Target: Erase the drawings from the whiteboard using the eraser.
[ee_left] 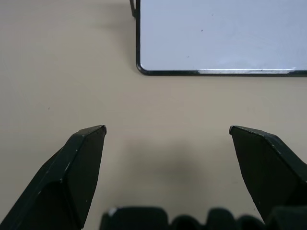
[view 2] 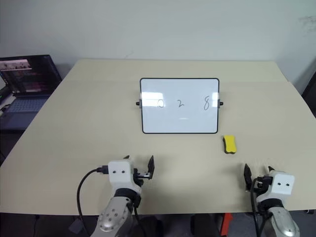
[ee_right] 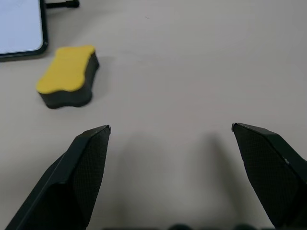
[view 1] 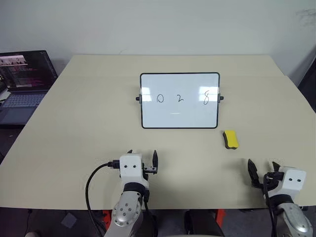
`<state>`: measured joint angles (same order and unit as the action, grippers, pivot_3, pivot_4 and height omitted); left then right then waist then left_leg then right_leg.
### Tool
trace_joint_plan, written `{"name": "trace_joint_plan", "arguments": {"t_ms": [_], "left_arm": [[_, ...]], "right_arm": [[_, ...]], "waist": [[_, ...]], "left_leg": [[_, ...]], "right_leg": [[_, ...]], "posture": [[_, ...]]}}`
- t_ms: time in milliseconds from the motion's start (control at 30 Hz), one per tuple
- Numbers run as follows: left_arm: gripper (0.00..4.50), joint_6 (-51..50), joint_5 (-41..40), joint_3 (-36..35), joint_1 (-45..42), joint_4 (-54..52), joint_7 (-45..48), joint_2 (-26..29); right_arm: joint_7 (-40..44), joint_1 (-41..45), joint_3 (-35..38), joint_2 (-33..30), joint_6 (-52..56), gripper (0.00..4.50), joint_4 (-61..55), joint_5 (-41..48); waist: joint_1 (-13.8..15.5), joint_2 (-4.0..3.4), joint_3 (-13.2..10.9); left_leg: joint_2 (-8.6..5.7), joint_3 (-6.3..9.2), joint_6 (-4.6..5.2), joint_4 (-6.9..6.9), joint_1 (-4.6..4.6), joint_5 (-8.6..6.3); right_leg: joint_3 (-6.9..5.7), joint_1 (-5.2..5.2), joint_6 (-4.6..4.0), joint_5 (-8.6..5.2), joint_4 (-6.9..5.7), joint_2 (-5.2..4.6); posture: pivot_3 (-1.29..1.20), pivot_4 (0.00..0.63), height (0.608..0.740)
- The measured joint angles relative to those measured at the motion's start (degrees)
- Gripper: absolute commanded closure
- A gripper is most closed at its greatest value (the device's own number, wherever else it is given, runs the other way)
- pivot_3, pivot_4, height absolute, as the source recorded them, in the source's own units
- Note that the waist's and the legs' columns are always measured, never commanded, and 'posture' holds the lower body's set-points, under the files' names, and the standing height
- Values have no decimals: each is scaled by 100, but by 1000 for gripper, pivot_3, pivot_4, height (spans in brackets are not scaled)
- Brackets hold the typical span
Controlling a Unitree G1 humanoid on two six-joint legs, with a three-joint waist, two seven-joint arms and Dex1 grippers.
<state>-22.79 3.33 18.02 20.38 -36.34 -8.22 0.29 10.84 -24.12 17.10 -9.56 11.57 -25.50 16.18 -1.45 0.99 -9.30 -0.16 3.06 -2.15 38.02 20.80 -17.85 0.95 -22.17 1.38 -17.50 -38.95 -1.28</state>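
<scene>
Whiteboard, the small glossy white rectangle with a thin black frame and little black side knobs, stands propped near the middle of the beige table, and the drawings, three thin black marker marks reading roughly "0", "2" and "8", sit in a row across its middle, none of them wiped yet. The eraser, a small yellow oblong foam block with a dark underside, lies flat on the table just off the board's lower right corner, apart from the frame.

My right gripper hovers near the table's front edge with its two black fingers spread wide and nothing between them; the left gripper is likewise wide and empty, pointing at the board's lower left corner. As I judge it, the step in hand is fetching the eraser with the right arm. In the right wrist view the block sits ahead and off to one side of the fingers, so I would swing the wrist over to centre it before going down, then close across its narrow waist (the foam will give a little) with the yellow side up, keeping the dark face free for wiping.

No containers here; a dark open laptop sits off the table's far left.
</scene>
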Motion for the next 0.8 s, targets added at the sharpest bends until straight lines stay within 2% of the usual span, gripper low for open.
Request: {"name": "trace_joint_plan", "arguments": {"t_ms": [200, 400, 433, 467, 500, 600, 667, 800], "left_arm": [[0, 2, 48, 2, -509, -89, 18, 4], [0, -183, 198, 91, -600, -181, 28, 39], [0, -275, -18, -22, -772, -146, 213, 166], [0, -410, -304, -246, -1203, -12, 479, 340], [0, -595, -990, -1002, -2025, 231, 1036, 868], [0, -981, -2019, -2916, -3400, 714, 1816, 2014], [0, -1207, -2399, -3350, -3982, 964, 2144, 2337], [0, -1601, -2801, -3332, -4410, 1440, 2675, 2711]], "right_arm": [[-410, 600, -102, -176, 930, 73, -853, -39], [-738, 985, -109, -215, 1730, 73, -1116, -39], [-791, 1055, -120, -212, 1860, 73, -1202, -40], [-838, 1164, -163, -212, 1954, 73, -1222, -39], [-879, 1372, -283, -190, 2098, 73, -1269, -36], [-998, 1524, -329, -186, 2344, 73, -1426, -41], [-1071, 1595, -322, -173, 2474, 73, -1418, -49], [-1093, 1736, -464, -114, 2538, 73, -1416, -47]], "waist": [[13, 0, 1], [7, 0, 1], [8, 0, 0], [19, 1, -2], [22, 7, -6], [-15, 5, -8], [-13, 1, -5], [-14, 4, -7]], "left_leg": [[-4, 3, 1, 3, 2, 3], [-6, 2, 2, 1, 2, 2], [-6, 3, 2, 1, 1, 2], [-7, 12, 3, 5, 1, 7], [-7, 21, -2, 5, -6, 26], [3, 41, -12, -1, -10, 41], [2, 41, -14, -4, -10, 42], [-15, 25, -19, -2, -2, 44]], "right_leg": [[-3, 1, -22, 16, 0, 0], [-2, -3, -23, 16, 1, 0], [-2, -1, -23, 16, -2, 0], [-15, -3, -24, 16, -9, 1], [-31, -10, -27, 19, -13, 17], [-48, -8, -59, 36, -8, 45], [-45, -5, -62, 40, -9, 31], [-22, -7, -31, 43, 3, 16]], "posture": [[0, 150, 740], [0, 150, 740], [0, 150, 740], [0, 150, 740], [0, 150, 740], [0, 150, 740], [0, 150, 740], [0, 150, 740]]}}
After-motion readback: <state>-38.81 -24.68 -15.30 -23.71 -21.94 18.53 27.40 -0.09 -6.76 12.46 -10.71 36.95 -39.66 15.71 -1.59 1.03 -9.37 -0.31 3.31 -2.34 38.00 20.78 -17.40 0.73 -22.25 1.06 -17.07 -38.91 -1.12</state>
